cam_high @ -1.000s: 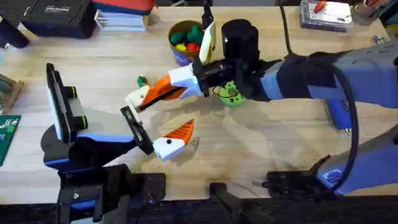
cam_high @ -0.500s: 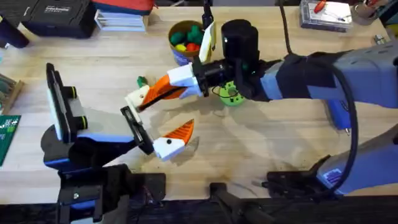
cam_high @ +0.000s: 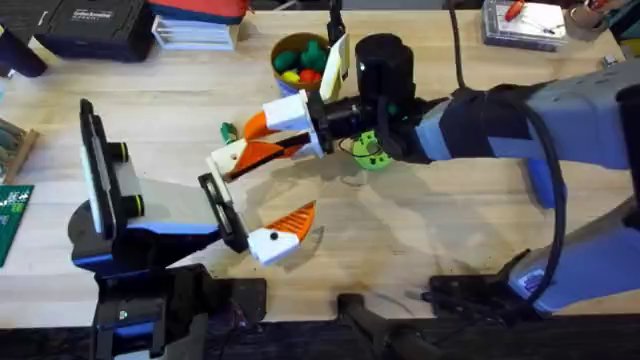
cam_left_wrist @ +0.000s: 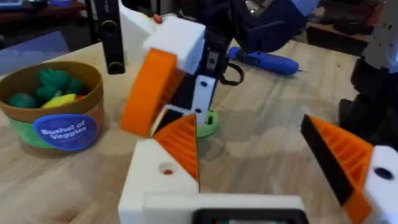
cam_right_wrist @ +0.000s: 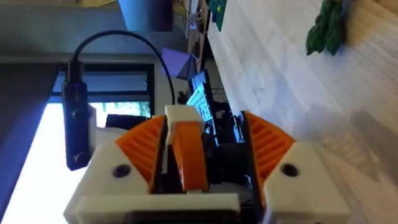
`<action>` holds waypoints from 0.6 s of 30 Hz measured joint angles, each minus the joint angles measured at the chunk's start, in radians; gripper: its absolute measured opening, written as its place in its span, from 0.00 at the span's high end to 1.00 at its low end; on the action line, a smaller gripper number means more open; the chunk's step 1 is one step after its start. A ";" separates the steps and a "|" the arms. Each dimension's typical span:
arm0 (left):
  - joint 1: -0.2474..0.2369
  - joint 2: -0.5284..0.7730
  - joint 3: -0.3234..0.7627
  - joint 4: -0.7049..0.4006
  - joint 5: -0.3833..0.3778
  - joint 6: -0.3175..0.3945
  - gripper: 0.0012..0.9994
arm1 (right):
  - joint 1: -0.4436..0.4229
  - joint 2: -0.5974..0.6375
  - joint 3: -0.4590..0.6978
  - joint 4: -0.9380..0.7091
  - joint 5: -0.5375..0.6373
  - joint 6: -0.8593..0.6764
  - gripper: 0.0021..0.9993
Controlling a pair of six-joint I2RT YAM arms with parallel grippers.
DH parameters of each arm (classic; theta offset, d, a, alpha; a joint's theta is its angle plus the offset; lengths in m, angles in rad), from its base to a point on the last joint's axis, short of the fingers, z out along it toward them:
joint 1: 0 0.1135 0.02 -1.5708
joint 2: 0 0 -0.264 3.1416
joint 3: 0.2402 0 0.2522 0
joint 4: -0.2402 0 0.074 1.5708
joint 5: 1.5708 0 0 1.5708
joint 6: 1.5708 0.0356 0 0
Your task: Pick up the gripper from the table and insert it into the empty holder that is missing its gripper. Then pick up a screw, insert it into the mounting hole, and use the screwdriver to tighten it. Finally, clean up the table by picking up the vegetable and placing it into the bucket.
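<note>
Progress looks early: the right claw [cam_high: 262,140] has opened around the white-and-orange gripper part [cam_right_wrist: 186,152], which already sits in the left arm's holder, so insertion seems done. The left claw [cam_high: 255,215] stands spread, one orange finger [cam_left_wrist: 339,158] well apart from the other. Screw, tightening and clean-up are all left, by my reading. The screwdriver [cam_left_wrist: 264,59] lies behind the right arm; the vegetable [cam_right_wrist: 326,28] rests on the wood near the bucket [cam_high: 295,60], not yet in it. No screw can be made out, and the mounting hole is too small to tell.
</note>
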 joint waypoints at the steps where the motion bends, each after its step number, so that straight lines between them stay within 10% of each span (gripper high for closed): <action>1: 0.000 0.000 0.000 -0.001 0.008 0.000 0.01 | 0.000 0.000 0.000 0.002 0.001 -0.001 0.30; 8: -0.006 0.000 0.000 -0.006 0.036 0.000 0.01 | -0.002 0.000 0.000 0.008 0.000 -0.004 0.03; 18: -0.006 0.000 0.000 -0.007 0.040 0.001 0.01 | -0.097 -0.014 0.000 0.000 0.055 -0.106 0.01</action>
